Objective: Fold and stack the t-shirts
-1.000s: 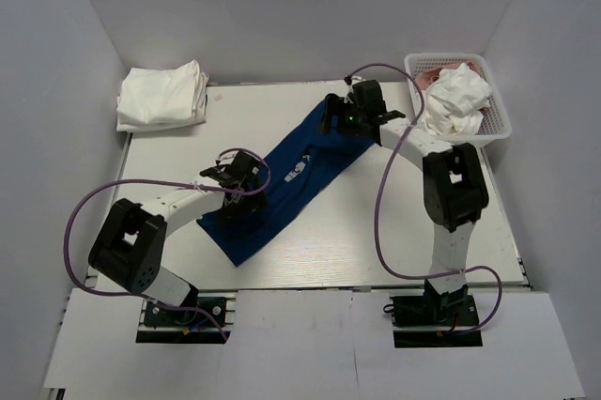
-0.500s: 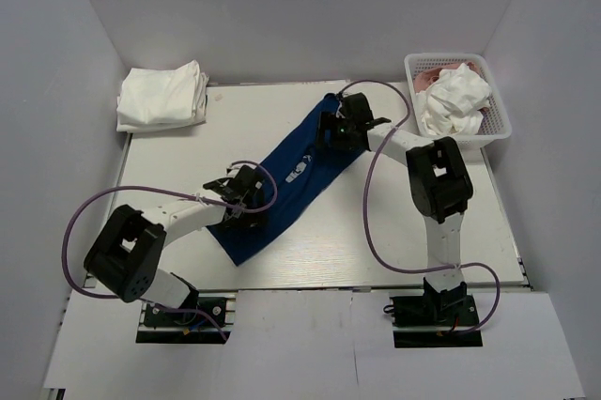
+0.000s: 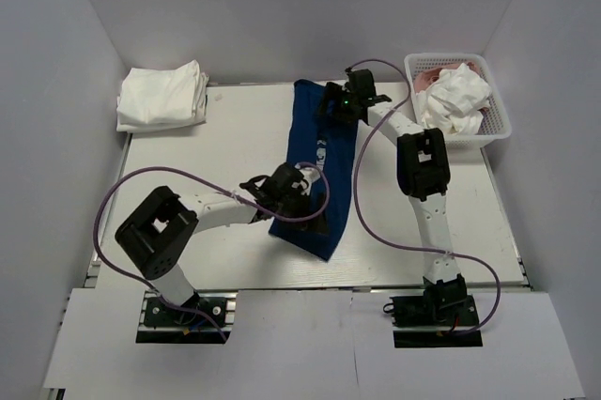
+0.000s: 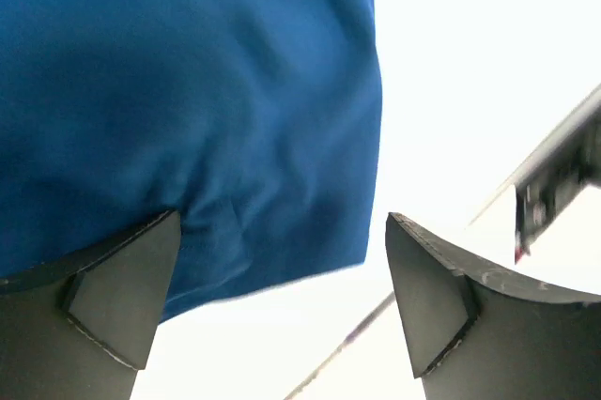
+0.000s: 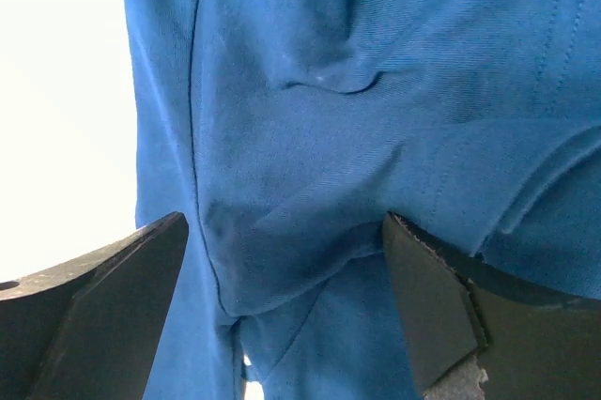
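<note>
Hovering empty, both wide open. My left gripper (image 3: 296, 195) over the navy t-shirt (image 3: 331, 175) lower end, right gripper (image 3: 346, 107) at the upper end

No text, number, brand or label can be read in any view. The only mark is a small white print (image 3: 321, 149) on the navy t-shirt (image 3: 308, 123) lying on the surface. From the overhead view it is too small and blurred to make out as letters or figures. Both wrist views show only plain blue cloth with no writing on it.
</note>
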`<state>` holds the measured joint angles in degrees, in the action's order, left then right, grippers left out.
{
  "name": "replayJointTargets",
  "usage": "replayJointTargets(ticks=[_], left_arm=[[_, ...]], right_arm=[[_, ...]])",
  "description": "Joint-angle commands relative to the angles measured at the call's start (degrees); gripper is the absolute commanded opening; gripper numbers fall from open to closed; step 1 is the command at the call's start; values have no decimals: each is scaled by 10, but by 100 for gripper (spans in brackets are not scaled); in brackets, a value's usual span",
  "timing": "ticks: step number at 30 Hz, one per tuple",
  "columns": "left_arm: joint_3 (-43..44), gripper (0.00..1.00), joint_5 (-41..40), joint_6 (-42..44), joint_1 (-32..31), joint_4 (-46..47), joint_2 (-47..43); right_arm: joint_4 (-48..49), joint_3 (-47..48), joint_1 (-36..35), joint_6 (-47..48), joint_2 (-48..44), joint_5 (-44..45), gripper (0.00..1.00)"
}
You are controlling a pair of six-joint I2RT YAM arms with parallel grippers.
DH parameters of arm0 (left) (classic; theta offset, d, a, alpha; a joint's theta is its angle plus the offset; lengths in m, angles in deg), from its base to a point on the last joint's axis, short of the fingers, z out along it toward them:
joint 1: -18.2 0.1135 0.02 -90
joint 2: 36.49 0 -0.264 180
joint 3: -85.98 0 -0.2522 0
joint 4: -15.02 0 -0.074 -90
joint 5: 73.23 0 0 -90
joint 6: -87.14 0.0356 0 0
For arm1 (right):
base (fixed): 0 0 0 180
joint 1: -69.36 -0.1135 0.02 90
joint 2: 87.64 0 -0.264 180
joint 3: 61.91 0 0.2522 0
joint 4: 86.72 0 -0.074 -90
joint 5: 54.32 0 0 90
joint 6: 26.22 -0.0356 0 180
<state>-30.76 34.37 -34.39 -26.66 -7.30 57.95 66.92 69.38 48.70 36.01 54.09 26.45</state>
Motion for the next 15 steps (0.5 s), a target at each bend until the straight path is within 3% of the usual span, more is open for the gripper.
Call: replayJointTargets(ticks=[1, 9, 15], left_arm=[[18, 100, 40, -4, -42, -100, -10], [51, 100, -28, 7, -83, -164, -87], [11, 100, -207, -65, -70, -227, -172]], right_arm=[[-20, -6, 56, -7, 17, -99, 90], [-60, -41, 40, 92, -108, -105, 90], [-18, -193, 9, 114, -294, -47, 90]])
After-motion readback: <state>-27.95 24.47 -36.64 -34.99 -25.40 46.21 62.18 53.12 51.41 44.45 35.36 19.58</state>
